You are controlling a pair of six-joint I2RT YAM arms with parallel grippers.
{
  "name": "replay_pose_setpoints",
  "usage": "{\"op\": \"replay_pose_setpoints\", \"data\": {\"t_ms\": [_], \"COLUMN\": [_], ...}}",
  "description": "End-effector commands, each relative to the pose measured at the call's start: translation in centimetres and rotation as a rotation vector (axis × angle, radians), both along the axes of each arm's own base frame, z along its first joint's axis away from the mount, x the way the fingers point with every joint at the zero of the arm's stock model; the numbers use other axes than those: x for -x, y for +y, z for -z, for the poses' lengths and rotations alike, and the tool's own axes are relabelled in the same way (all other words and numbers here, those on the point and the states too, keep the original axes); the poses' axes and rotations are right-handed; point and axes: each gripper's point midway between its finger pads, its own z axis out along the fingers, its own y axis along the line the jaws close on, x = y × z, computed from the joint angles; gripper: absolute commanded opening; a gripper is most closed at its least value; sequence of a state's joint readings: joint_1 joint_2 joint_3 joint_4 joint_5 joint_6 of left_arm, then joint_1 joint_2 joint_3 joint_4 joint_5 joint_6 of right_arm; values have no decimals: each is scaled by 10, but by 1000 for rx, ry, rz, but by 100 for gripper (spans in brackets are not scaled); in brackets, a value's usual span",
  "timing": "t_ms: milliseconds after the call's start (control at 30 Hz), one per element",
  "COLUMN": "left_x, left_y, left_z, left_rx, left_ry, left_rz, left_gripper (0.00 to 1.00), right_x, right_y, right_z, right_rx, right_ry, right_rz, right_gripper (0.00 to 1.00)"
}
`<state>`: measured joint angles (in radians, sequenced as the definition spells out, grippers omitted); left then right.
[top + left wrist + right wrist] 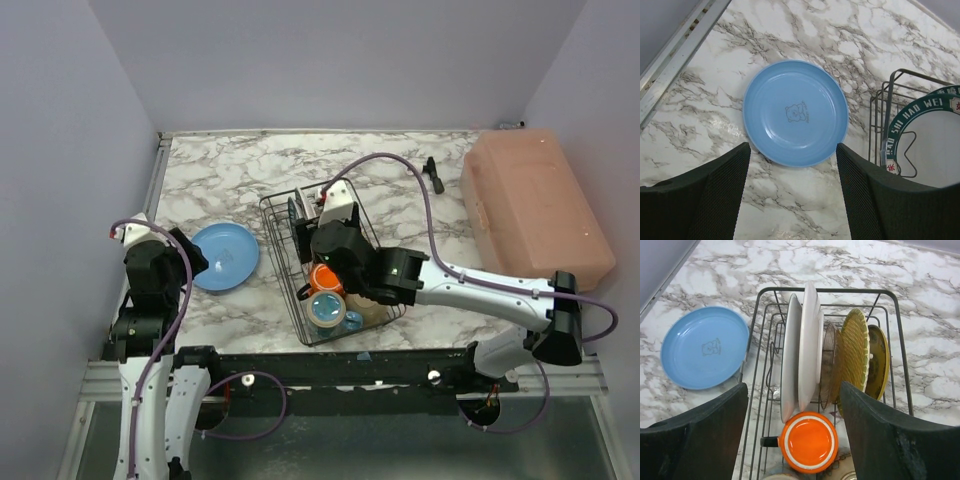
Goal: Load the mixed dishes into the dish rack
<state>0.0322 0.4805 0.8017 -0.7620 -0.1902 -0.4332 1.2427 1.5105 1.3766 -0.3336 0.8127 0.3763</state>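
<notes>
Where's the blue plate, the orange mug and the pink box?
blue plate (795, 113), left wrist view, on its little bear drawing
orange mug (808, 441), right wrist view, its round orange middle
pink box (535, 205), top view, its lid

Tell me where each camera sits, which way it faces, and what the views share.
Top external: above and behind the arm bases, looking down on the marble table; both arms show, with the left gripper and right gripper.
Left wrist: on the left arm, looking down on the blue plate; its open fingers fill the bottom corners.
Right wrist: over the dish rack, looking down on standing plates and the orange mug; its open fingers frame the bottom.
Shared: blue plate and rack show in all three.
</notes>
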Motion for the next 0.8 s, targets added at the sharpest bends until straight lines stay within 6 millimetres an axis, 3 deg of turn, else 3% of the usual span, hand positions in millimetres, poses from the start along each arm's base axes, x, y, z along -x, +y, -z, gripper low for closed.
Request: {"op": "replay_pose_setpoints", "data": {"t_ms": [0, 167, 367, 567, 767], "left_x": [-11, -23, -31, -34, -41], "left_y": [-10, -24, -56, -37, -32], "left_z": [19, 47, 116, 173, 194], "left_rx": [9, 129, 559, 791, 874], "left_ry": [78, 193, 373, 444, 443], "left_rz": [67, 70, -28, -281, -380], "left_gripper": [70, 72, 68, 60, 49], "right_x": [9, 15, 19, 24, 27], "right_y": [-5, -31, -72, -104, -117], "right_z": [-4, -5, -13, -19, -20], "right_rx": [-94, -108, -128, -166, -195], "right_ry": [-11, -25, -65, -93, -108], "right_rz": [-49, -25, 38, 72, 81], "right_gripper": [77, 78, 78, 79, 79]}}
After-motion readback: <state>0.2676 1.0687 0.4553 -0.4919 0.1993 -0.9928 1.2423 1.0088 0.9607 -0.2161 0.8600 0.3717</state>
